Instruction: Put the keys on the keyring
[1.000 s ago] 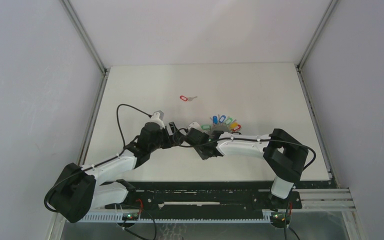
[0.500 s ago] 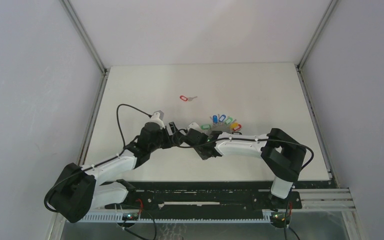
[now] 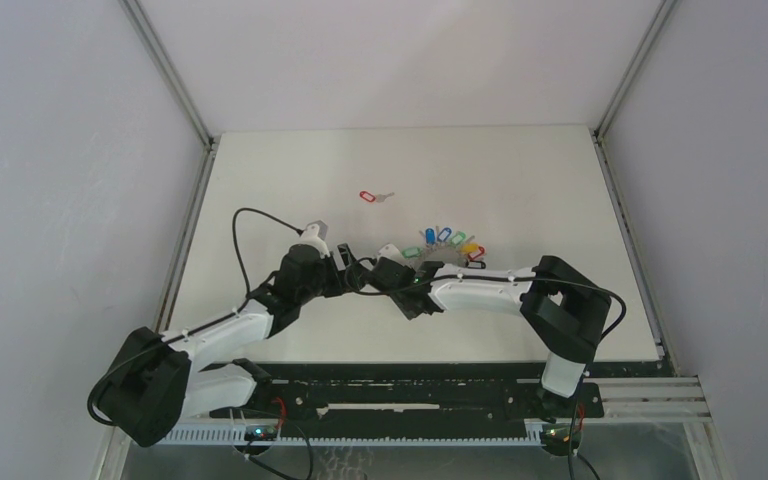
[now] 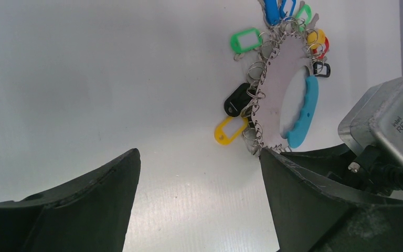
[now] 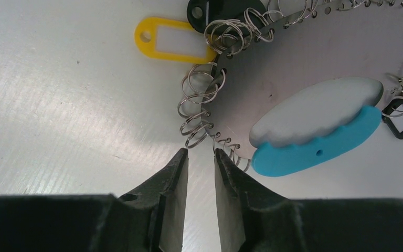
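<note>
The key with the red tag [image 3: 368,196] lies alone on the white table, beyond both arms, and shows in neither wrist view. The keyring [image 3: 447,250] lies flat at the table's middle. It is a grey metal plate [image 5: 304,68] with a light-blue grip and coloured tags round its rim, and it also shows in the left wrist view [image 4: 278,89]. My right gripper [image 5: 200,152] is only narrowly open, its tips at the wire loops on the ring's near edge, with nothing between them. My left gripper [image 4: 199,157] is wide open and empty, just left of the ring.
Both grippers meet close together near the table's middle [image 3: 385,272]. A black cable loops off the left arm [image 3: 245,225]. The right wrist's grey camera box [image 4: 388,121] sits close to the left gripper's right finger. Walls and metal posts enclose the table.
The right arm has eased slightly to the left. The keyring has shifted slightly toward the back. The left arm and red-tag key have not visibly moved.
</note>
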